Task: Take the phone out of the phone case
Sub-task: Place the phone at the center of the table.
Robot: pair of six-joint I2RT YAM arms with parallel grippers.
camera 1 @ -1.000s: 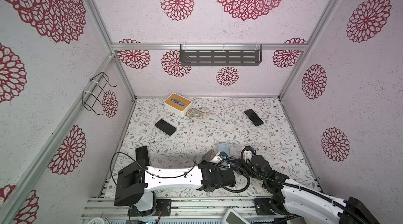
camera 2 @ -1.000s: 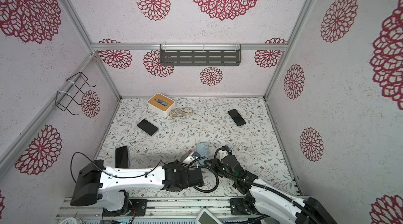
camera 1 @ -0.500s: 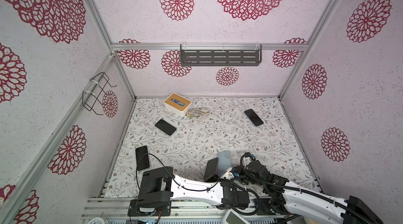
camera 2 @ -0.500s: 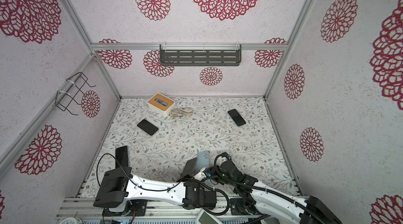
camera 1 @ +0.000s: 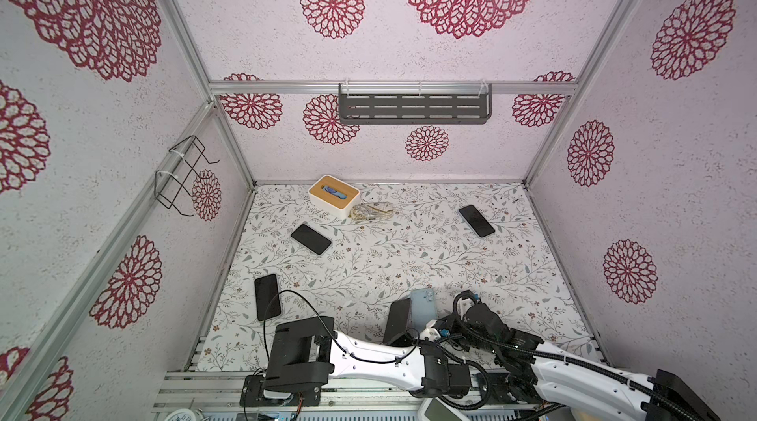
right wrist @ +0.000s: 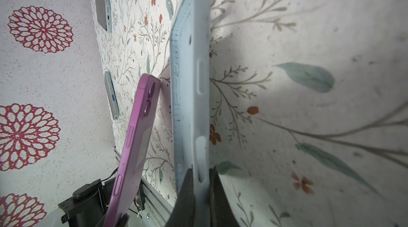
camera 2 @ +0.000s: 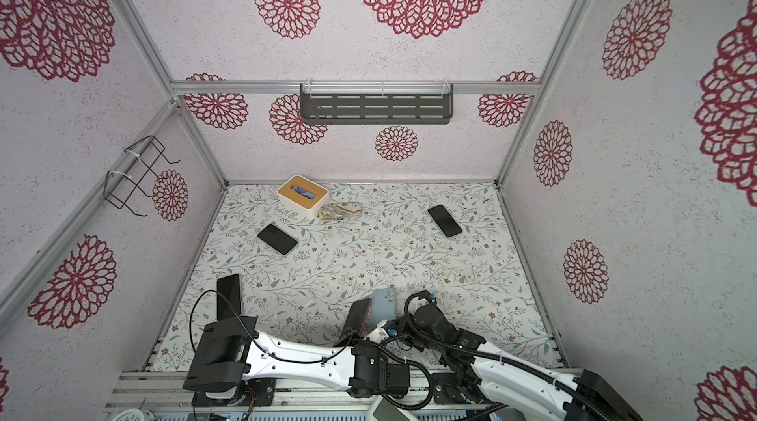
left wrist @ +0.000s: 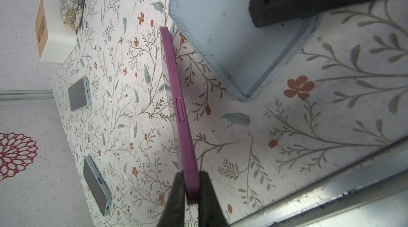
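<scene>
While the purple phone (left wrist: 179,104) is pinched in the left pincer (left wrist: 191,178), clear of the blue case (right wrist: 189,82) gripped by the right pincer (right wrist: 201,176) alongside, both are best lowered apart.

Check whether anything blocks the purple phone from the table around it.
Nothing visible does. The left claw holds the phone clear of the blue case, which the right claw grips; only table shows around it.
</scene>
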